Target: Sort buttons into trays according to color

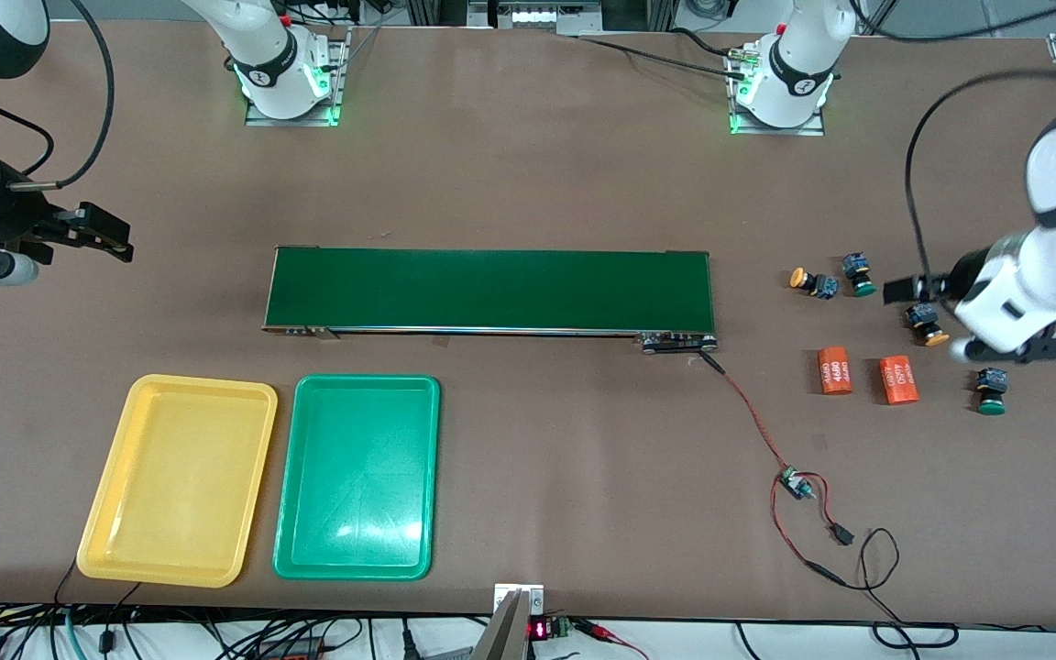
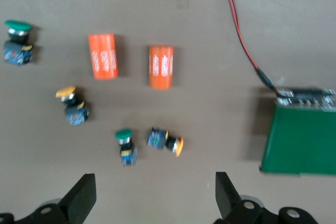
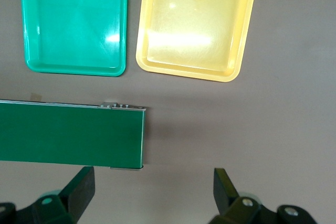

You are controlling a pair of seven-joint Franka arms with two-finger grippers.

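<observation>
Currently both hands released: left hand (image 2: 152, 198) over the buttons (image 1: 895, 312) at the surface's left-arm end, right hand (image 3: 152, 195) waits; trays (image 1: 216, 477) along the camera-side edge.

The left claw (image 1: 936, 316) partly hides one orange-capped button (image 1: 924, 323); the cylinders' (image 2: 104, 56) print is blurred

Four buttons (image 1: 922, 325) are counted; two trays (image 1: 180, 477); two orange cylinders (image 1: 835, 369); one conveyor belt (image 1: 491, 291).
</observation>
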